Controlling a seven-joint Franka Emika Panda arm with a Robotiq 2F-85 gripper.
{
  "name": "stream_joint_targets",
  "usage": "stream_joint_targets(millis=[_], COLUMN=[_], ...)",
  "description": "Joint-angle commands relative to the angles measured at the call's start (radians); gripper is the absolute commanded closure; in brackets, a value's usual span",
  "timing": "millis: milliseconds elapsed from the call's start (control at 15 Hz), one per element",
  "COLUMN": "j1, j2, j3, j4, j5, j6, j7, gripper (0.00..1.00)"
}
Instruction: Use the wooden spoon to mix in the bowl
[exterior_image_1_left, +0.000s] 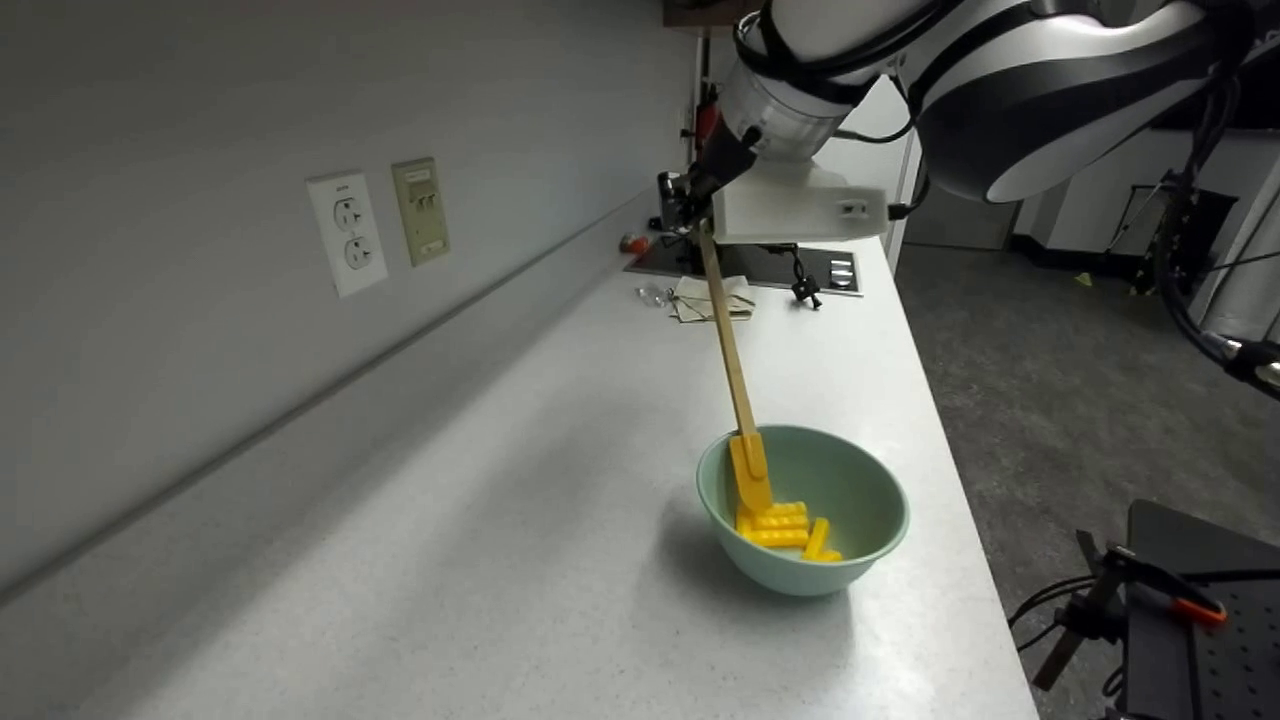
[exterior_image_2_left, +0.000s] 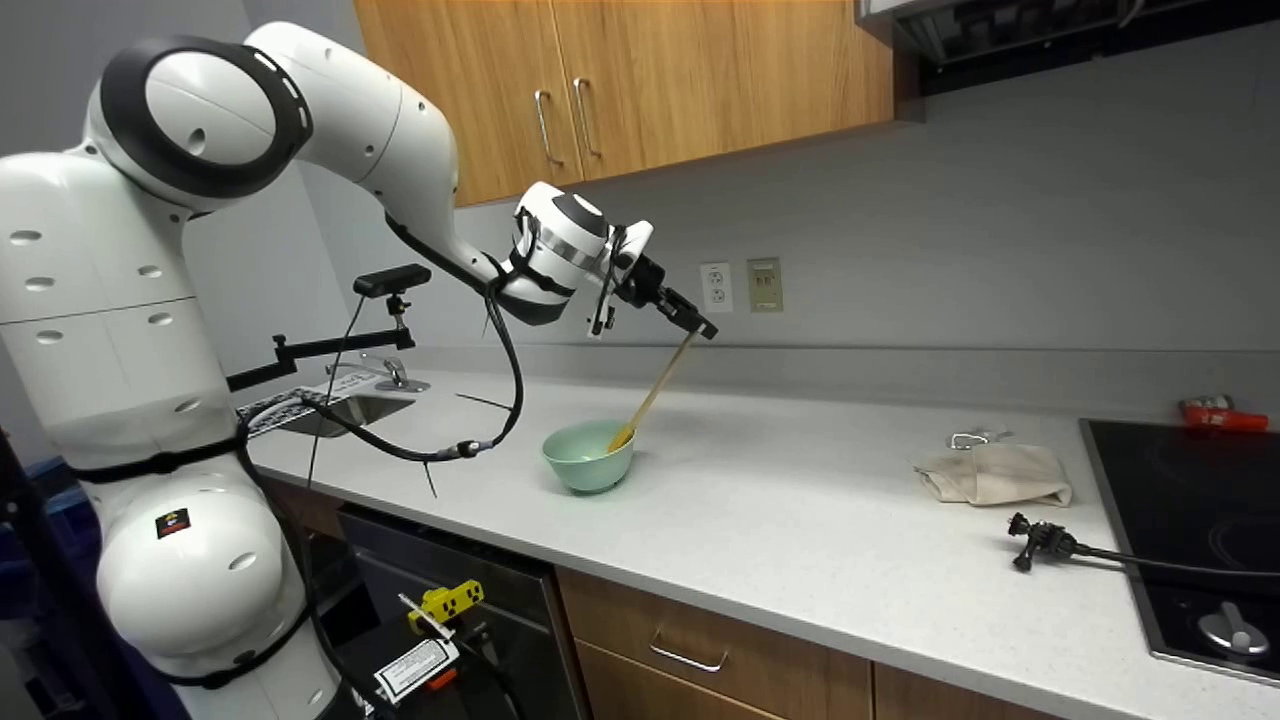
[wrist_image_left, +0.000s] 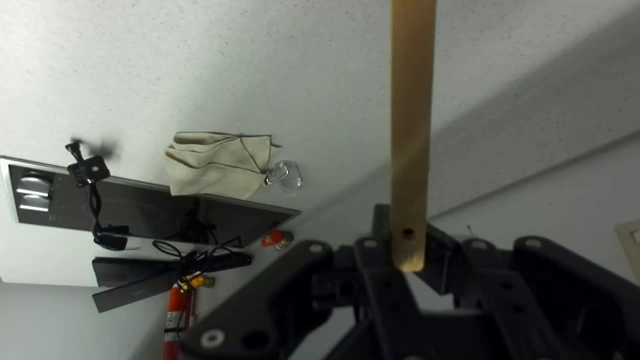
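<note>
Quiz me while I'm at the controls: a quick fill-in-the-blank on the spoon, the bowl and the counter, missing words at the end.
1. Of the bowl and the wooden spoon, the gripper holds the ____.
2. Upright or tilted: the wooden spoon is ____.
3. The pieces inside the bowl are ____ in color.
4. Between the bowl and the folded cloth, the one nearer the cooktop is the ____.

Missing words: wooden spoon; tilted; yellow; folded cloth.

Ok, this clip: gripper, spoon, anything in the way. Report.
Gripper shut on wooden spoon, at handle's end. Yellow head inside bowl, beside yellow pieces. Tan cloth off by cooktop, not in the way.
</note>
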Motion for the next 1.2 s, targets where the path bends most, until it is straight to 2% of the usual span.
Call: stream_joint_targets(millis=[0,267,467,533,667,733,1133], j1=[0.006,0.007,0.007,0.006,0.003,0.010,0.024], j2=[-0.025,-0.027,-0.030,-0.031,-0.032,-0.026,-0.009], j3=[0.008,0.012,0.015,0.017,0.024,0.024,0.040], j4=[-0.011,-0.008,-0.012,-0.013,-0.024,-0.059,-0.056], j5=[0.019,-0.002,0.029,0.045,0.154,0.128,0.264], j6=[-0.023,-0.044,-0.059,-0.059,-0.037,-0.034,0.007], j7=[-0.050,-0.088,-0.136,-0.155,-0.233,-0.191,-0.213], gripper=[0.98,0.98,0.98,0.98,0.98,0.98,0.98])
